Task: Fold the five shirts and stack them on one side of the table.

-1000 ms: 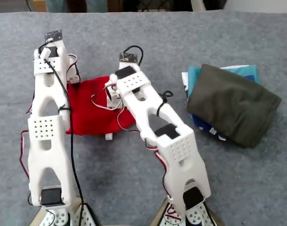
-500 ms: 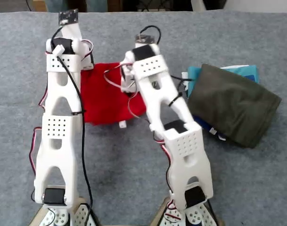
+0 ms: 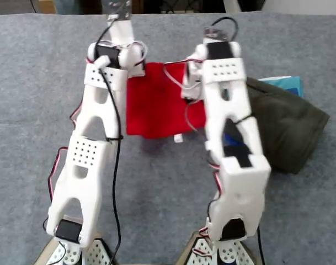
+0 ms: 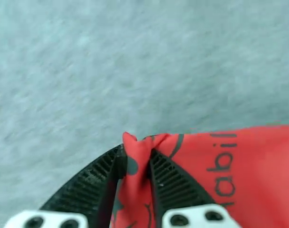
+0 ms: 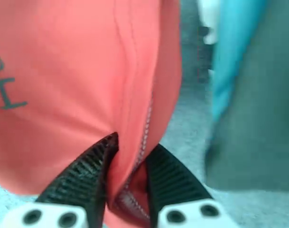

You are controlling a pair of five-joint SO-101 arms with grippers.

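Left gripper (image 4: 135,153) and right gripper (image 5: 133,145) each pinch the red shirt (image 3: 156,105) beside the folded stack (image 3: 283,127)

Both arms, the left arm (image 3: 90,165) and the right arm (image 3: 236,171), are built of white moulded-plastic shells, broad at the link ends and waisted between. Each carries a flat panel pierced by a grid of small round holes (image 3: 84,156). Black servo blocks (image 3: 64,229) sit in the joints near the bases. A thin black cable (image 3: 118,154) runs the length of the left arm, and thin red and white wires (image 3: 176,65) loop loose beside the right arm's wrist. The left gripper (image 4: 135,151) and the right gripper (image 5: 133,145) have black fingers (image 4: 99,178) with ribbed inner faces, fixed to white mounts with dark screw holes (image 4: 35,222).
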